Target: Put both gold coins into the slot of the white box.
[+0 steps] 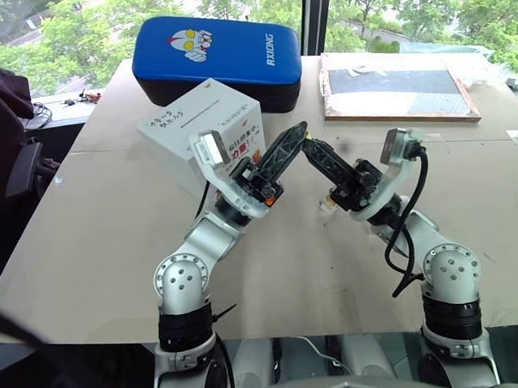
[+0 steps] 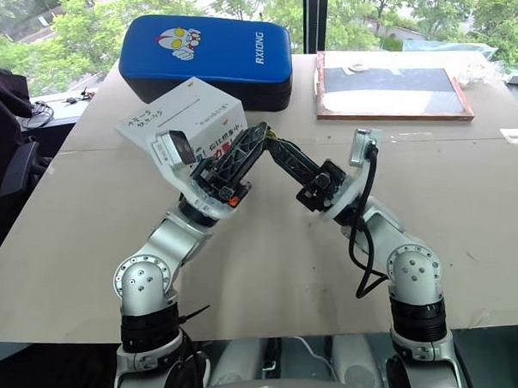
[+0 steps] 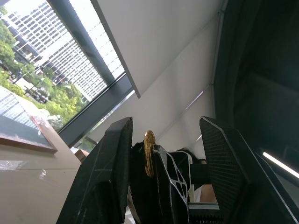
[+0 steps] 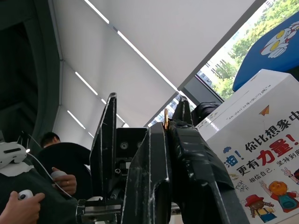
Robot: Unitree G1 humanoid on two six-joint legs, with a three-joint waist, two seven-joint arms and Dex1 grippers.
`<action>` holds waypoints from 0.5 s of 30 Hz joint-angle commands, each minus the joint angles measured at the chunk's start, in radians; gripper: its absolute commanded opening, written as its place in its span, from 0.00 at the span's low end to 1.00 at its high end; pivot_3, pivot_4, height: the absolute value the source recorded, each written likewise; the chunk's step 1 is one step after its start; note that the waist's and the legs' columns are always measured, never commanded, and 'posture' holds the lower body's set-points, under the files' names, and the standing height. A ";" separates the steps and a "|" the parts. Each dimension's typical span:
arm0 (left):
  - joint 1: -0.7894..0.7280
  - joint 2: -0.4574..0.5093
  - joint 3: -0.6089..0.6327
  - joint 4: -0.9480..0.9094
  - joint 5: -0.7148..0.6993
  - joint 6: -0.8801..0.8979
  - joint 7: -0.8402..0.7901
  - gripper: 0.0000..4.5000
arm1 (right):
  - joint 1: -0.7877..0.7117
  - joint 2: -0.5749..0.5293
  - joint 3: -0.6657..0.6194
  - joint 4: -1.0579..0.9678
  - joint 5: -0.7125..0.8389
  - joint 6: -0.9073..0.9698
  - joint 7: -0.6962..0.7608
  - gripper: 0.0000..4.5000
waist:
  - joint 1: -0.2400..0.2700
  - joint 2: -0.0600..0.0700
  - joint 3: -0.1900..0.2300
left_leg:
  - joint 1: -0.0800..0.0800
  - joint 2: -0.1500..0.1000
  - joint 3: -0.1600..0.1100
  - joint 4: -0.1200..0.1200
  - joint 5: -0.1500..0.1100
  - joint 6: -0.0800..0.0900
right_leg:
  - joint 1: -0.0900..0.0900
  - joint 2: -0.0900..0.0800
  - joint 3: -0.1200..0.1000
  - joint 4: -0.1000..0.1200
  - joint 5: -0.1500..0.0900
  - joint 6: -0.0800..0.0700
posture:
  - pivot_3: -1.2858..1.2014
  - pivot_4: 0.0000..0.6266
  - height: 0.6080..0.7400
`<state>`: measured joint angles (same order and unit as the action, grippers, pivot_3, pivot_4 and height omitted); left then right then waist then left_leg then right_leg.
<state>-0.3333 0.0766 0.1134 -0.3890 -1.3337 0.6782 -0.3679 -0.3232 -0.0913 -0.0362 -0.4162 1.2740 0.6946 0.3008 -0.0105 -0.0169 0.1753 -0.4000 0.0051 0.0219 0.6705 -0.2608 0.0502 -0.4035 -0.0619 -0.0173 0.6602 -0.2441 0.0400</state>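
The white box (image 1: 201,136) is seen standing on the tabletop (image 1: 98,244), just in front of a blue padded case (image 1: 217,57) that lies closed at the far edge; the two appear to touch or nearly so. The slot (image 1: 205,108) is visible as a thin dark line across the box's top face, and nothing is seen lodged in it. A framed board (image 1: 398,86) lies flat on the tabletop to the right of the case. Both arms are raised above the tabletop in front of the box, their fingertips meeting in an inverted V. The right claw (image 1: 313,150) is pressed together, and a gold coin (image 3: 149,152) is pinched edge-on at its tips. The left claw (image 1: 293,139) is partly spread, its two fingers (image 3: 105,172) straddling the right claw's tips and the coin, with a gap visible on the far side; whether the near finger touches the coin cannot be told. In the right wrist view, a person's hands (image 4: 18,207) are seen holding a small white controller in the background.
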 commanded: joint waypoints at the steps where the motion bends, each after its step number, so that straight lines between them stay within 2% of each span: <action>1: -0.010 -0.001 -0.004 -0.039 -0.024 -0.014 -0.006 0.20 | -0.004 0.001 -0.002 -0.028 0.008 -0.014 0.014 0.00 | 0.000 0.000 0.000 | 0.000 0.000 0.000 0.000 0.000 0.000 | 0.000 0.000 0.000 0.000 0.000 0.000 | 0.52 0.24 1.00; 3: -0.009 0.000 -0.006 -0.039 -0.026 -0.015 -0.005 0.02 | -0.005 0.000 -0.002 -0.028 0.008 -0.015 0.016 0.00 | 0.000 0.000 0.000 | 0.000 0.000 0.000 0.000 0.000 0.000 | 0.000 0.000 0.000 0.000 0.000 0.000 | 0.52 0.24 1.00; 13: -0.010 0.007 -0.016 -0.035 -0.025 -0.012 0.000 0.02 | -0.005 -0.026 0.008 -0.034 0.022 0.010 0.041 0.00 | 0.000 0.000 0.000 | 0.000 0.000 0.000 0.000 0.000 0.000 | 0.000 0.000 0.000 -0.001 0.000 0.000 | 0.52 0.24 1.00; 14: -0.010 0.007 -0.017 -0.034 -0.024 -0.013 0.000 0.00 | -0.004 -0.034 0.010 -0.037 0.027 0.016 0.047 0.14 | 0.000 0.000 0.000 | 0.000 0.000 0.000 0.000 0.000 0.000 | 0.000 0.000 0.000 -0.001 0.000 0.000 | 0.52 0.24 1.00; 15: -0.012 0.007 -0.016 -0.031 -0.021 -0.014 0.002 0.00 | -0.004 -0.040 0.011 -0.038 0.034 0.021 0.049 0.20 | 0.000 0.000 0.000 | 0.000 0.000 0.000 0.000 0.000 0.000 | 0.000 0.000 0.000 -0.001 0.000 0.000 | 0.52 0.24 1.00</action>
<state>-0.3328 0.0848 0.1072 -0.3846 -1.3386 0.6702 -0.3610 -0.3237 -0.1308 -0.0288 -0.4225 1.2840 0.7086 0.3339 -0.0106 -0.0170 0.1754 -0.4003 0.0052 0.0219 0.6701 -0.2609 0.0503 -0.4035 -0.0620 -0.0174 0.6591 -0.2441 0.0400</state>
